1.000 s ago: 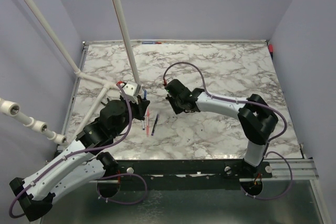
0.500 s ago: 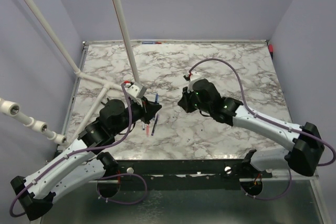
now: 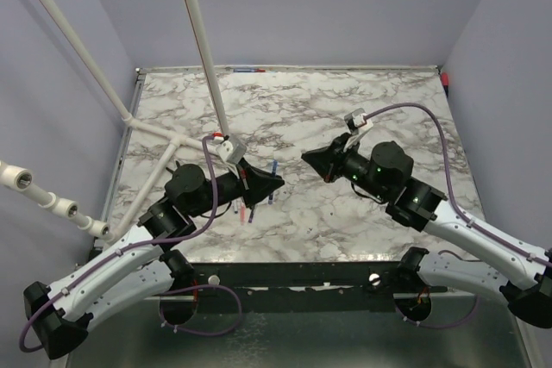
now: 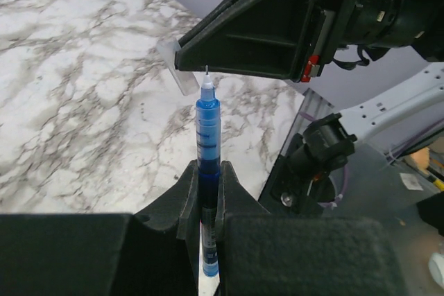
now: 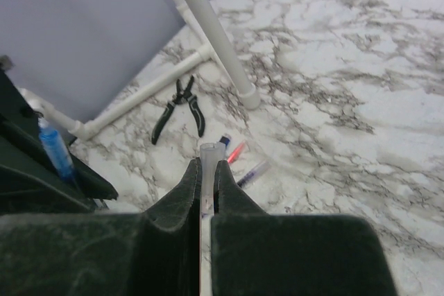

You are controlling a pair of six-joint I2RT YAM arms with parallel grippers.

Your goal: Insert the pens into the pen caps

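Left gripper (image 4: 208, 175): jaws clamped on the blue pen (image 4: 207, 136), which stands out past the fingertips with its nib leading.

Right gripper (image 5: 208, 171): jaws closed on a pale, translucent cap (image 5: 208, 154), open mouth facing outward.

Change noted: a second ago I had the left gripper raised over the loose pens and the right gripper low near the table. Both arms have since lifted and swung inward, and the two grippers now face each other above the table (image 3: 388, 109), near but not touching. I judge pick-up complete for this pair and mating about to begin.

From the left wrist, the nib sits just below the underside of the right gripper, with the cap just beside it to the left. I read nib and mouth as not yet in line, so a small correction is needed before pushing.

From the right wrist, the cap's mouth is plain. The blue pen shows only at the left edge, so alignment cannot be judged there. That view also shows what lies on the marble: a red pen (image 5: 236, 152), a dark pen (image 5: 253, 169), a third small piece I cannot identify, pliers (image 5: 179, 105) and the white pipes (image 5: 208, 25).

From above, the gap between the grippers is clear, but the cap is too small to make out.
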